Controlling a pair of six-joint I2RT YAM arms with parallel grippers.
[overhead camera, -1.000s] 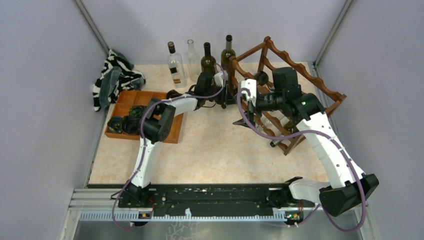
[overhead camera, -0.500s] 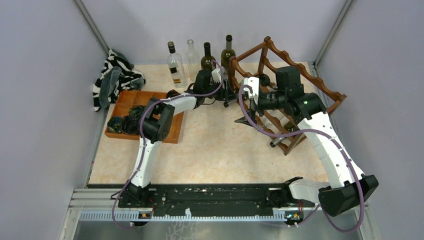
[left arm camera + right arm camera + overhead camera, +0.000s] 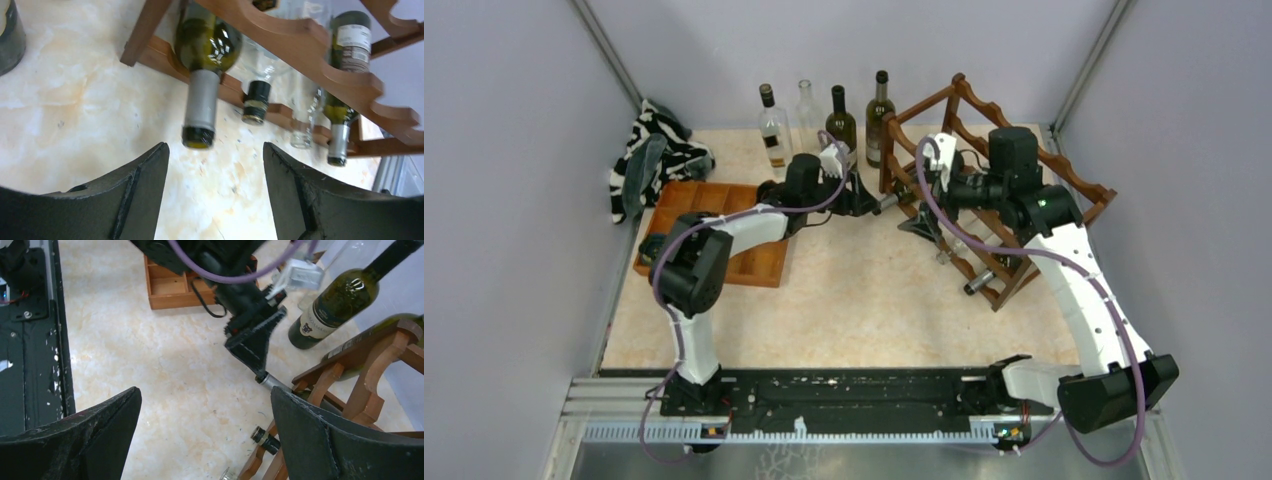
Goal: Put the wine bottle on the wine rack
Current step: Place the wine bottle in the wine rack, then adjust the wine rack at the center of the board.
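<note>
- Dark reddish-brown wooden open-frame wine rack w/ wavy rails (image 3: 1079,178) stands at the back right of the pale marbled worktop (image 3: 854,300), set at an angle. In the top view the right arm hides its mid section.
- Dark green glass wine bottle w/ grey foil neck (image 3: 207,45) lies in the rack at the end nearest the left arm. Its shoulder is under a wavy rail & its neck sticks out over the worktop.
- The bottle's base end is cut off at the top edge of the left wrist view & hidden elsewhere, so how it rests at the back can't be told.
- Left arm's fingers (image 3: 145,175) are spread apart & hold nothing. The bottle mouth sits just ahead of the gap, touching neither finger.
- Right arm's fingers (image 3: 100,435) are spread wide w/ nothing btwn them, above the worktop by the rack's near-left end. Only the tips show in the right wrist view.
- Also in the rack: a clear bottle w/ black cap (image 3: 256,100) & a green labelled bottle (image 3: 345,47). Another clear neck btwn them is blurred.
- Upright along the back wall, left of the rack: a clear bottle w/ black cap & dark label (image 3: 772,130), a plain clear bottle (image 3: 807,110) faint against the wall, a dark green bottle (image 3: 841,118) & a taller green bottle (image 3: 880,110).
- Flat orange-brown wooden compartment tray (image 3: 759,262) sits at left, partly covered by the left arm.
- Black-and-white striped cloth (image 3: 649,150) is bunched in the back-left corner.
</note>
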